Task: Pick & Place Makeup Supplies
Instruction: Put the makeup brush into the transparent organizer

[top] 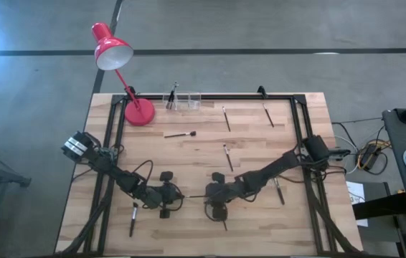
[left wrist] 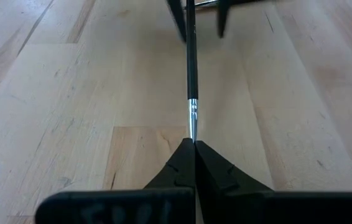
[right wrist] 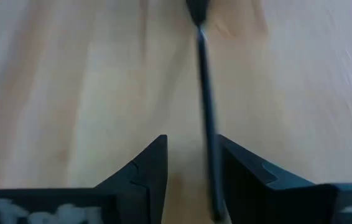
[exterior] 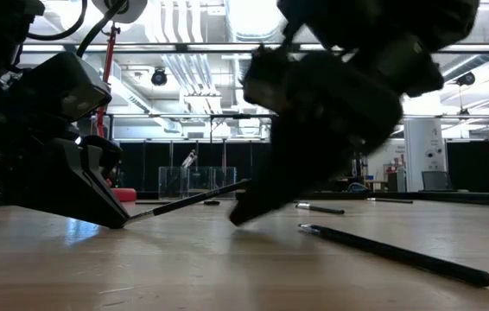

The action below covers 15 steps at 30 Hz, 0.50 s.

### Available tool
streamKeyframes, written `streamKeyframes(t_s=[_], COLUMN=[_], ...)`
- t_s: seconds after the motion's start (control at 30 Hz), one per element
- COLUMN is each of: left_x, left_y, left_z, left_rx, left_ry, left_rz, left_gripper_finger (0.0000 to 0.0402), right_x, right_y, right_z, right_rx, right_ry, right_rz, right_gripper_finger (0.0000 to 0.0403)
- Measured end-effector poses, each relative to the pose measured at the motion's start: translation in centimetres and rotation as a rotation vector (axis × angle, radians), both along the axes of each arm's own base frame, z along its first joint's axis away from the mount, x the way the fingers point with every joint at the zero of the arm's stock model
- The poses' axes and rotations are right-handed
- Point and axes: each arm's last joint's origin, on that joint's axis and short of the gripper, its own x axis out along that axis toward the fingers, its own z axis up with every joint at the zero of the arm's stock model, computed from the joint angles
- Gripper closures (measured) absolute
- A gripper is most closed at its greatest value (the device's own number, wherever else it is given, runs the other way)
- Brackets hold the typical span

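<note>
High view: you're meeting both arms mid-table, near edge, likely a handover. Left wrist: your left gripper (left wrist: 194,144) is clamping the brush (left wrist: 191,68) by its silvery end. Right wrist: your right gripper (right wrist: 191,146) is gaping around the handle, not yet closed.

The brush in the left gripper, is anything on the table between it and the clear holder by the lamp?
One thing does: a loose brush lies crosswise on the table between the held brush in the left gripper and the clear holder. Lifted, it should pass over. The right gripper sits at the held brush's far end.
</note>
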Motion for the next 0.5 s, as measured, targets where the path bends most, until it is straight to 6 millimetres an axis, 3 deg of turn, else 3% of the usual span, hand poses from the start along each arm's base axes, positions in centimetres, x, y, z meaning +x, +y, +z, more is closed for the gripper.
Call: streamKeyframes(t_s=[0.17, 0.33, 0.5], left_x=[0.0, -0.1, -0.1], left_y=[0.0, 0.0, 0.0], left_z=[0.0, 0.0, 0.0], left_rx=[-0.002, -0.003, -0.004], left_ry=[0.0, 0.001, 0.0], left_rz=[0.0, -0.003, -0.003], left_gripper_finger=[0.0401, 0.0401, 0.0401], right_x=[1.0, 0.9, 0.4], right_y=[0.4, 0.3, 0.0], right_z=[0.8, 2.2, 2.1], right_rx=[-0.021, -0.027, -0.032], right_ry=[-0.011, -0.015, 0.005], right_rz=[0.026, 0.029, 0.024], right_gripper_finger=[0.0303, 0.0333, 0.0369])
